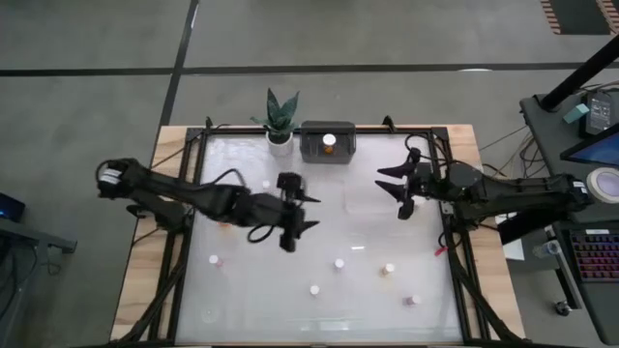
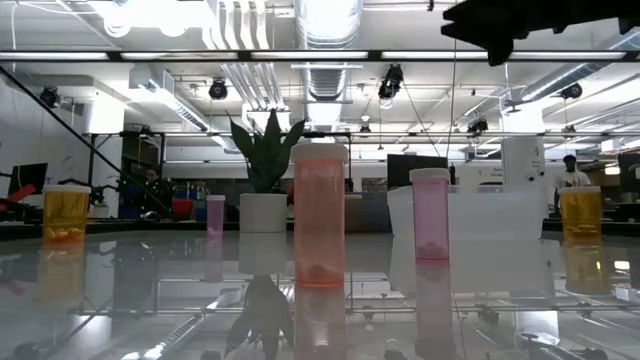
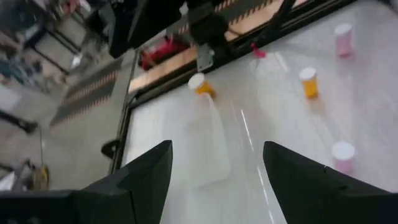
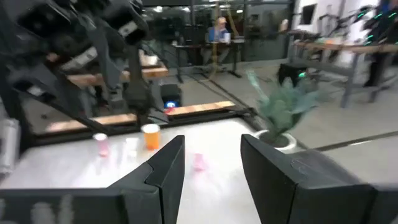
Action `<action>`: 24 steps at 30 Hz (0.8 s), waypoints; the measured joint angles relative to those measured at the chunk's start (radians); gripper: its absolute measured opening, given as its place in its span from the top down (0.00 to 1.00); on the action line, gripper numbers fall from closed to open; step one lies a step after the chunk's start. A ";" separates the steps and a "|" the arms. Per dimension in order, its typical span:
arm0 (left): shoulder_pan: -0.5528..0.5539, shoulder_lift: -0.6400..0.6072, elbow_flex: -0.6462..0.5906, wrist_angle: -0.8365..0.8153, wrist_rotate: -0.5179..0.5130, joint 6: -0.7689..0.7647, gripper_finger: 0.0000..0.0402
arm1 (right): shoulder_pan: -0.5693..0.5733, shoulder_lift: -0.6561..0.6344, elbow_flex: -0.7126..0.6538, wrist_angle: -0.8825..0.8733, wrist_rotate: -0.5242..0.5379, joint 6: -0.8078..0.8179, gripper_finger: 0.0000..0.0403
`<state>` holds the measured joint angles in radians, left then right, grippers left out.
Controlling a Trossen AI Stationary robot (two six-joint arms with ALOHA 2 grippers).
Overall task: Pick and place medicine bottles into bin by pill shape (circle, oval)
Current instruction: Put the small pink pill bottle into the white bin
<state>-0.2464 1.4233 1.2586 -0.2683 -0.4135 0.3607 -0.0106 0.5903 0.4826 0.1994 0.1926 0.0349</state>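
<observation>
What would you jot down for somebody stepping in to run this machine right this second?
Left gripper: open, empty, over the table's middle.
Right gripper: open, empty, over the table near the bin.
Bin: at the far edge beside the potted plant, with one amber bottle inside.
Left to do: bottles stand scattered on the table, including ones at and, plus one at.
Pill shapes cannot be told from here.
</observation>
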 joint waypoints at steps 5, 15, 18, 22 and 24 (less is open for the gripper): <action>-0.017 -0.121 -0.175 0.151 -0.001 0.046 0.41 | 0.015 0.114 0.062 0.038 -0.017 0.027 0.63; -0.017 -0.346 -0.401 0.241 -0.012 0.040 0.41 | 0.029 0.326 0.299 -0.251 -0.018 0.154 0.63; -0.017 -0.397 -0.453 0.253 -0.012 0.038 0.41 | 0.043 0.379 0.381 -0.410 -0.018 0.200 0.63; -0.017 -0.443 -0.495 0.260 -0.013 0.039 0.41 | 0.076 0.452 0.498 -0.623 -0.020 0.267 0.63; -0.017 -0.463 -0.504 0.261 -0.014 0.038 0.41 | 0.101 0.492 0.558 -0.721 -0.018 0.294 0.63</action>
<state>-0.2634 0.9598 0.7542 -0.0073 -0.4280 0.3985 0.0904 1.0819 1.0410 -0.5215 0.1743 0.3289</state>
